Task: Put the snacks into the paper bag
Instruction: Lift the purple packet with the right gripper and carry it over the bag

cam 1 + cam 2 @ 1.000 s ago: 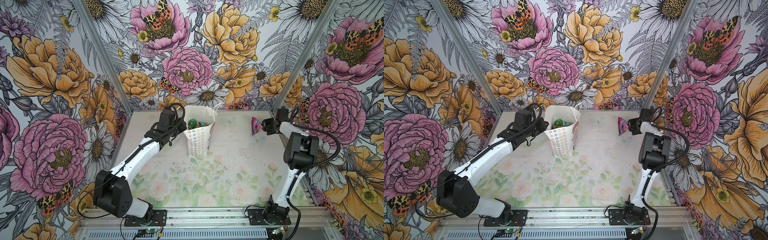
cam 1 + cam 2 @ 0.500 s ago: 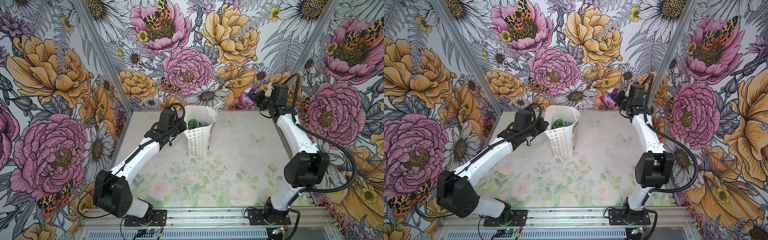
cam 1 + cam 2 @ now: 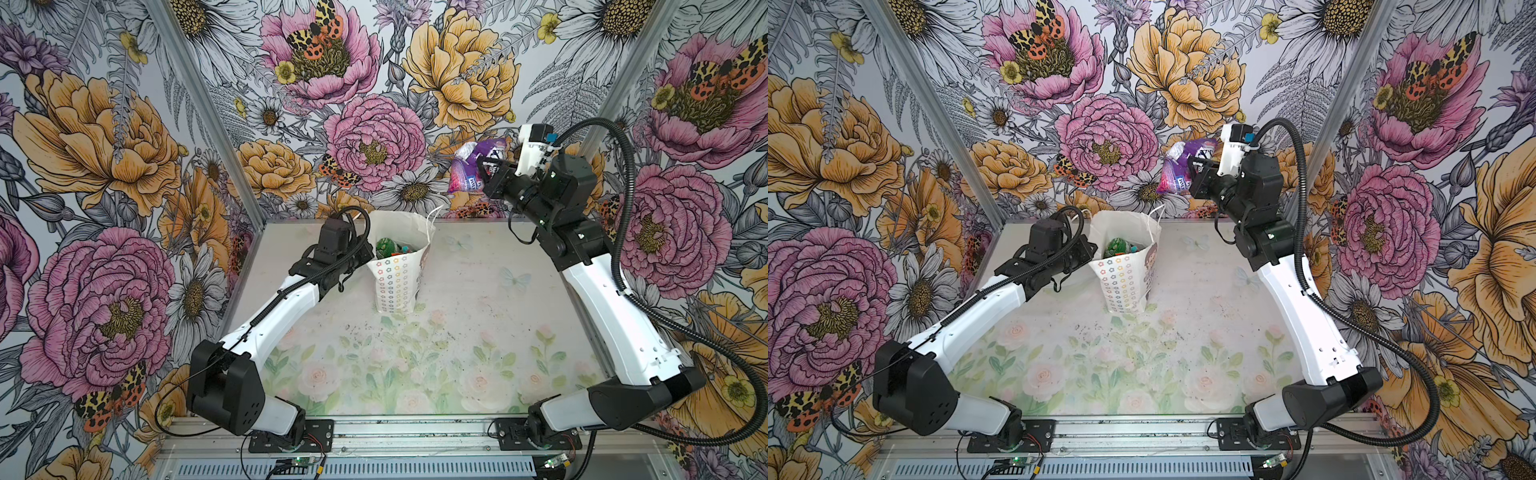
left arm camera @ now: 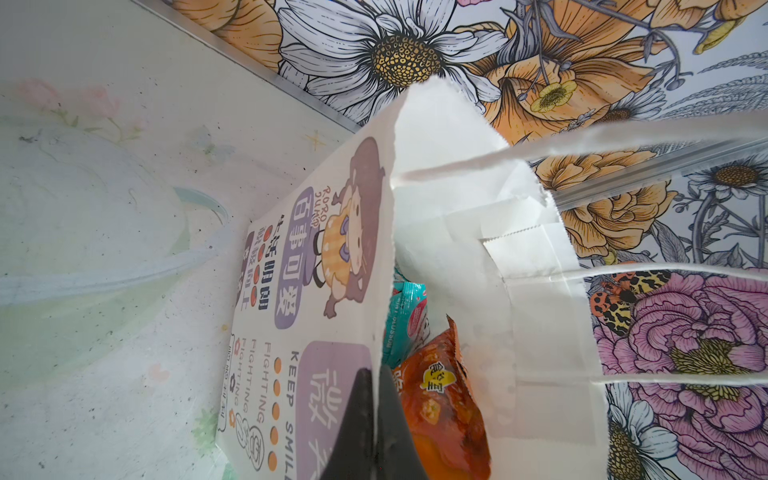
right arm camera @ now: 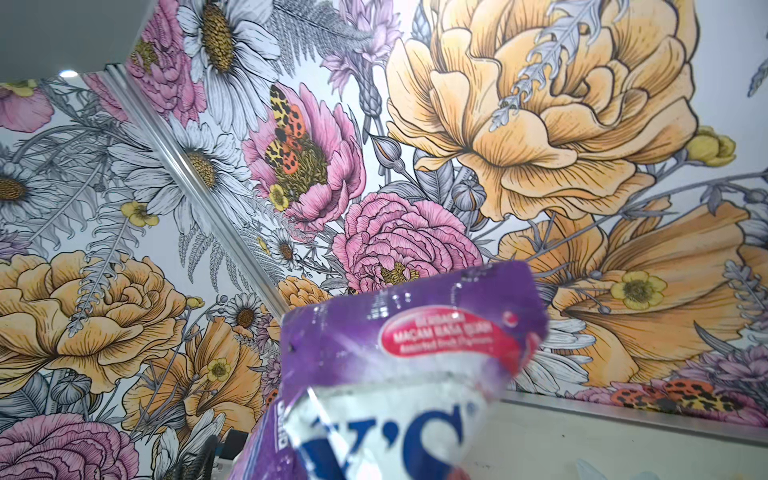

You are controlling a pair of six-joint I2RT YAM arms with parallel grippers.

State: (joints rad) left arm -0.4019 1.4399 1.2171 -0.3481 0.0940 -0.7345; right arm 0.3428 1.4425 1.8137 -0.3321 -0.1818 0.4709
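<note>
My right end effector (image 3: 492,168) grips the purple packet (image 3: 467,168) aloft; the paper bag (image 3: 397,278) stands below, to its left. My left end effector (image 4: 376,376) pinches the bag's rim, with an orange packet (image 4: 440,399) just beside it.

Matt paper bag (image 3: 395,282); glossy, crinkled purple packet (image 3: 467,170), probably foil.

White links (image 3: 286,307), blk joints (image 3: 226,386), ribbed blk cables (image 3: 602,120); white cam mount (image 3: 532,145) w/ blue tab (image 3: 550,137)
</note>
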